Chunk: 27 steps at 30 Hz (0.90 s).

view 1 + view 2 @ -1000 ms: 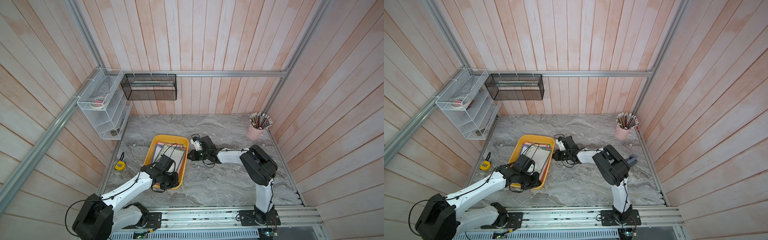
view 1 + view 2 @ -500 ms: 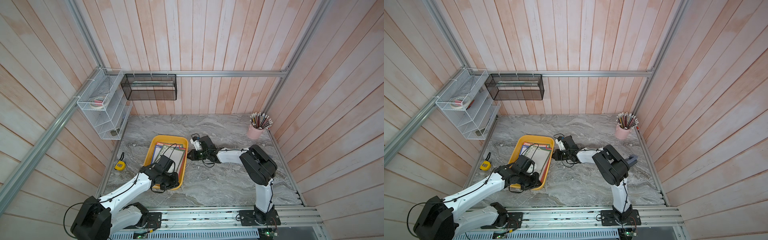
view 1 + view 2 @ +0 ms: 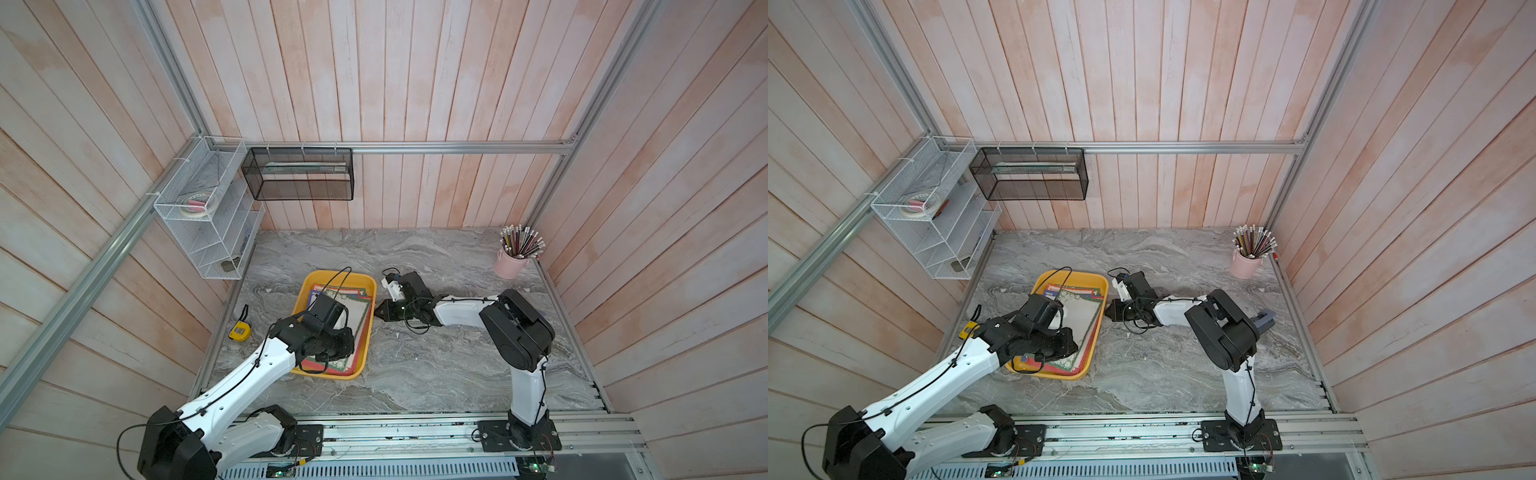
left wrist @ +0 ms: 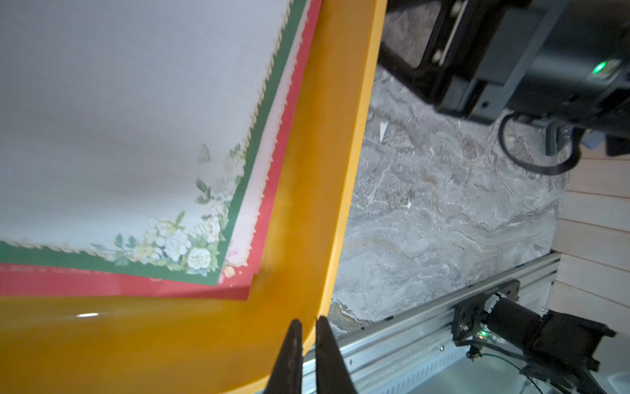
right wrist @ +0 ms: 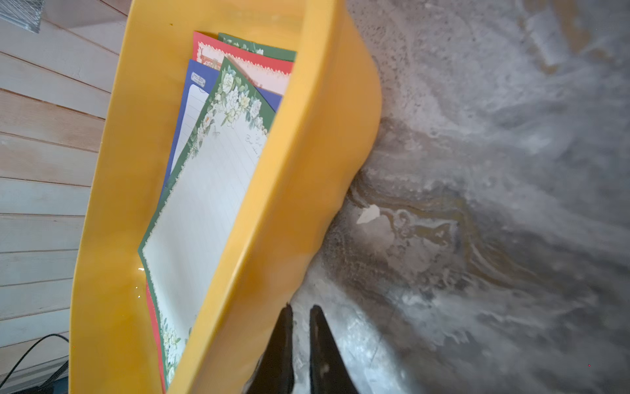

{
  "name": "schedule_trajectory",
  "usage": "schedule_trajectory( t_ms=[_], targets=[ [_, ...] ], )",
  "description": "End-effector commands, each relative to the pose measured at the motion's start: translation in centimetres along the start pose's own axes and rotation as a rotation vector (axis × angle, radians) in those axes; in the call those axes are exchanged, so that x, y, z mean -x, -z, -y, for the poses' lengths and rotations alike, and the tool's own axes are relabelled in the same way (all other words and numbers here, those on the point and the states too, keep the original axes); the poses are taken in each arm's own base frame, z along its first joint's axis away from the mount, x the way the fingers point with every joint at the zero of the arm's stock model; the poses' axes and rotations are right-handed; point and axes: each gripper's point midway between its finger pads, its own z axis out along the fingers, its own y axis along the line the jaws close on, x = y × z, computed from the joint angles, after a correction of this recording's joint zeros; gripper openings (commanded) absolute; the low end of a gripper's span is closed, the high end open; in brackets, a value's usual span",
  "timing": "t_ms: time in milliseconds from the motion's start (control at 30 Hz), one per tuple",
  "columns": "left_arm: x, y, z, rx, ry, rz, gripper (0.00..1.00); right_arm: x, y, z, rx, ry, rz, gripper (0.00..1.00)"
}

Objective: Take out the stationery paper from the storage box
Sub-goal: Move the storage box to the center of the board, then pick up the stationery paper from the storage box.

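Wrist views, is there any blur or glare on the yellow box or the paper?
Left wrist view: the storage box wall is soft with one small glare spot, the stationery paper flower corner fairly crisp. Right wrist view: the table looks smeared and the box rim soft, with glints on its floor.

Some stationery paper [image 3: 358, 316] behind left arm [image 3: 266, 365]

Overhead pair, wrists near storage box [image 3: 328, 375]

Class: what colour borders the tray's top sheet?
Green, with white flowers: top sheet, left wrist view.
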Motion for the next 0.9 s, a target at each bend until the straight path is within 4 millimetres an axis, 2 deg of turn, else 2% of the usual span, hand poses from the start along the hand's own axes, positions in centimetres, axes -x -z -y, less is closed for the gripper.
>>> schedule_trajectory(
  t_ms=[0,167,267,300,400,600,733,867],
  targets=[
    [3.2,1.4,-1.5,0.074,-0.067,0.08,0.14,0.9,1.9,0.7,-0.037,0.006,0.032,0.14],
    [9.8,3.1,-2.6,0.081,-0.104,0.265,0.19,0.9,3.6,0.9,-0.058,-0.002,0.062,0.16],
    [13.0,3.3,-3.2,0.075,-0.126,0.352,0.25,0.8,4.6,-0.2,-0.031,-0.016,0.081,0.18],
    [13.9,3.3,-3.8,0.086,-0.123,0.367,0.33,0.7,5.0,-0.8,-0.023,-0.013,0.089,0.2],
    [16.2,2.7,-5.7,0.093,-0.101,0.371,0.34,0.5,5.9,-2.5,-0.003,0.005,0.112,0.26],
    [18.4,1.1,-9.6,0.089,-0.019,0.33,0.35,-0.5,6.8,-5.5,0.059,-0.001,0.141,0.34],
    [18.5,0.0,-11.1,0.102,0.007,0.34,0.36,-1.1,6.3,-6.9,0.08,-0.005,0.145,0.37],
    [18.1,-1.7,-12.1,0.111,0.013,0.329,0.37,-1.8,5.4,-7.2,0.08,-0.031,0.129,0.38]
  ],
)
